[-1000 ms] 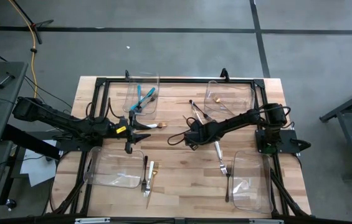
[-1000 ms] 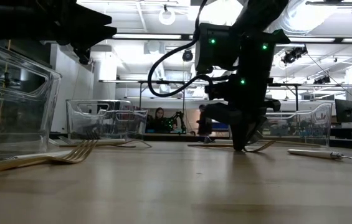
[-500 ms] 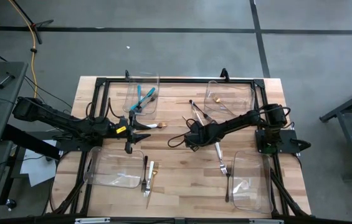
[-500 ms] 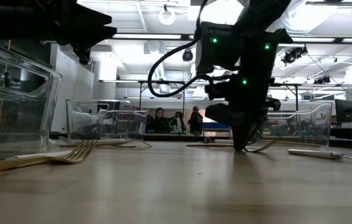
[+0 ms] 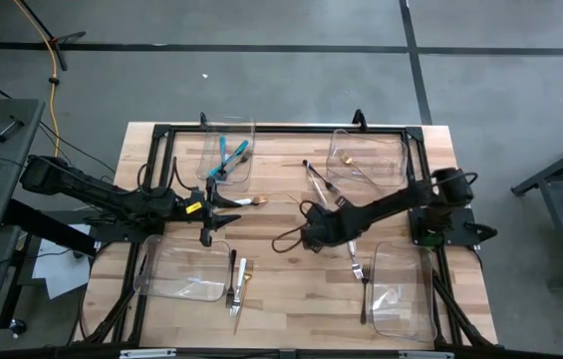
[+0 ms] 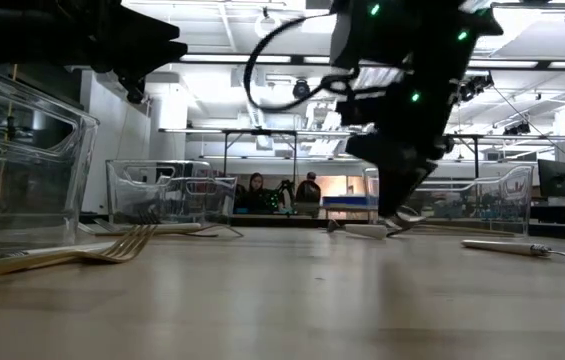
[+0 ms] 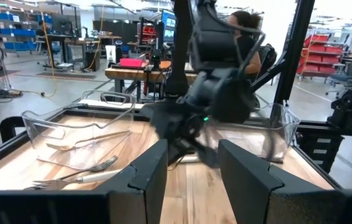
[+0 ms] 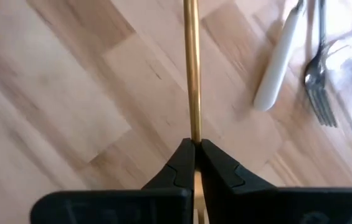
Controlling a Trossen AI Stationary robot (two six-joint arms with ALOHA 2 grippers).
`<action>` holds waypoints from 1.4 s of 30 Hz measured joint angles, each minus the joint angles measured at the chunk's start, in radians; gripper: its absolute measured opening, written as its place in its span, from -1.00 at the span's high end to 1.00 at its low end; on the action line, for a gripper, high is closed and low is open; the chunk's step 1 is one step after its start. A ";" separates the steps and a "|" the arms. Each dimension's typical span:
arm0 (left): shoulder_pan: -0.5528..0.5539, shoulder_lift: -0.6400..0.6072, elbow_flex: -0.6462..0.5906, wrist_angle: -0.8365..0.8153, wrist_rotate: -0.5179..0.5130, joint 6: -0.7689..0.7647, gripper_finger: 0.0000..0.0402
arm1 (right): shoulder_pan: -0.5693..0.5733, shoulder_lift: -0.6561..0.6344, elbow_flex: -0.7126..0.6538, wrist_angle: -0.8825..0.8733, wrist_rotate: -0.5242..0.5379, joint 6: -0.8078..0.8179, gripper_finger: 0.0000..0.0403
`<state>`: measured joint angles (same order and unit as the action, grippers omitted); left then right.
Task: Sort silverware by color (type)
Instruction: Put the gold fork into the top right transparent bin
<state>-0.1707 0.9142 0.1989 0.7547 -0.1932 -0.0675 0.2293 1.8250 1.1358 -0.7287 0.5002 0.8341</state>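
Observation:
My right gripper [image 5: 311, 236] is at mid-table, shut on a thin gold utensil [image 8: 191, 68]. A white-handled fork [image 8: 280, 59] and a steel fork [image 8: 323, 93] lie flat on the wood beside it. My left gripper [image 5: 219, 209] waits, open and empty, at the left of centre, with a white-handled fork [image 5: 251, 202] lying in front of it. Teal utensils [image 5: 226, 155] lie in the far left bin, and a gold one [image 5: 347, 160] in the far right bin. Dark utensils [image 5: 316, 178] lie on the wood. Forks [image 5: 238, 282] lie by the near left bin. My right gripper pinches the gold utensil's thin handle [image 8: 192, 138] between its two fingertips [image 8: 182, 158]. The fingers come from above, pointing down. The handle runs straight out ahead of them over the wood. Whether its far end touches the table, I cannot tell.
Clear bins stand at the near left [image 5: 176, 269], near right [image 5: 401, 289], far left [image 5: 231, 140] and far right [image 5: 371, 150]. A dark utensil [image 5: 364, 299] lies by the near right bin. A black frame [image 5: 281, 130] runs around the table's edges. People show in the room beyond.
My right gripper has risen a little off the wood and gone toward the table's near edge with the gold utensil, staying shut.

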 joint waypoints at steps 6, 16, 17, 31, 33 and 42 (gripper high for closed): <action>0.000 0.000 0.000 0.007 0.000 -0.028 0.34 | 0.082 -0.126 -0.168 0.116 0.095 0.129 0.99; 0.000 0.000 0.000 0.079 0.000 -0.023 0.34 | 0.098 -0.342 -0.564 1.257 0.173 -0.295 0.99; 0.000 0.000 0.000 0.083 0.000 -0.012 0.34 | 0.088 -0.341 -0.584 1.362 0.149 -0.363 0.99; 0.000 0.033 0.001 0.112 -0.012 0.106 0.31 | -0.001 -0.335 -0.608 1.601 -0.047 -0.608 0.99; 0.000 0.051 0.004 0.113 -0.012 0.121 0.28 | 0.007 -0.335 -0.608 1.591 -0.047 -0.607 0.99; 0.000 0.140 0.068 0.112 -0.012 0.190 0.20 | 0.053 -0.334 -0.607 1.579 -0.049 -0.633 0.99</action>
<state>-0.1711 1.0538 0.2673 0.8672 -0.2050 0.1229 0.2826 1.4906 0.5285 0.8499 0.4517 0.2012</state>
